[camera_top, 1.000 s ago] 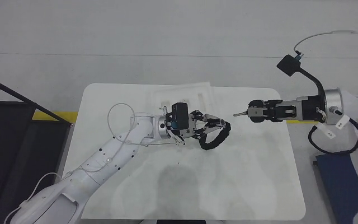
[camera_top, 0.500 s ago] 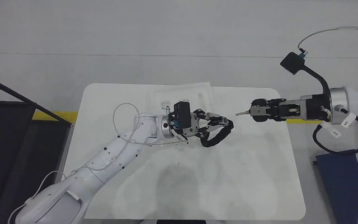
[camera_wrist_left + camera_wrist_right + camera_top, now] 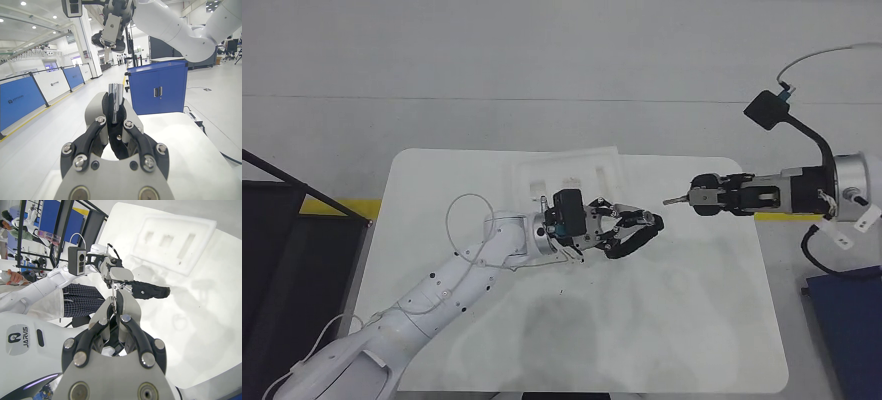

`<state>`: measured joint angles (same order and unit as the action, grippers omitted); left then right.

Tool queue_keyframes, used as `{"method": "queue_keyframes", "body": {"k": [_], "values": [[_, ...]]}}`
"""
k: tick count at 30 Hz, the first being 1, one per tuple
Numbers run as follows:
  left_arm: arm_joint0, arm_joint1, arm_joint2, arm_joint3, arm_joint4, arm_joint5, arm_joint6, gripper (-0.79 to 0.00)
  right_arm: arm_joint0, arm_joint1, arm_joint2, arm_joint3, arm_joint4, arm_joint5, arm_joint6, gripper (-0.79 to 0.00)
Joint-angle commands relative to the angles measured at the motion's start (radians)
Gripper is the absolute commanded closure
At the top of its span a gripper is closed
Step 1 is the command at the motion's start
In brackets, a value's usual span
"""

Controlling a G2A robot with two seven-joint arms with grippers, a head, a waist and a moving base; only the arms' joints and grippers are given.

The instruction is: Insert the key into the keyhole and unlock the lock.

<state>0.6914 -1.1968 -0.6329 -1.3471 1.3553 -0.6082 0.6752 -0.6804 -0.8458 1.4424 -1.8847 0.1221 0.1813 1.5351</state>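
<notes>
**Key and lock held close, not joined yet**

The left gripper (image 3: 634, 220) (image 3: 114, 108) is clamped tight on the lock (image 3: 644, 237) (image 3: 115, 98). The lock is a black soft loop with a shiny metal end. It is held up over the table (image 3: 692, 320), just beside the near edge of the white foam tray (image 3: 562, 170) (image 3: 174, 241).

The right gripper (image 3: 694, 196) (image 3: 113, 301) is pinched on the key (image 3: 673, 201) (image 3: 114, 306). The key is past the right end of the foam tray. Its tip points at the lock. The key is near the lock, with a small gap between them.
</notes>
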Motion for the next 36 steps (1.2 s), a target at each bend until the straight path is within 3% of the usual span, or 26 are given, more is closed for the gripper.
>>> {"method": "queue_keyframes", "body": {"k": [1, 6, 15, 22, 36], "values": [[0.002, -0.004, -0.002, -0.003, 0.02, 0.015, 0.008, 0.0, 0.033, 0.009, -0.029, -0.005, 0.004, 0.015, 0.001, 0.0], [-0.004, -0.022, 0.002, 0.02, 0.044, 0.059, 0.034, 0.0, 0.116, 0.043, -0.107, -0.002, 0.03, 0.103, 0.001, 0.0], [-0.027, -0.072, 0.033, 0.082, 0.038, 0.116, 0.074, 0.0, 0.228, 0.139, -0.269, 0.029, 0.032, 0.103, 0.001, 0.0], [-0.026, -0.097, 0.033, 0.126, 0.023, 0.128, 0.072, 0.0, 0.277, 0.205, -0.329, 0.038, 0.081, 0.103, 0.001, 0.0], [-0.027, -0.149, 0.052, 0.176, 0.024, 0.134, 0.086, 0.0, 0.312, 0.272, -0.418, 0.003, 0.127, 0.177, -0.074, 0.0]]}}
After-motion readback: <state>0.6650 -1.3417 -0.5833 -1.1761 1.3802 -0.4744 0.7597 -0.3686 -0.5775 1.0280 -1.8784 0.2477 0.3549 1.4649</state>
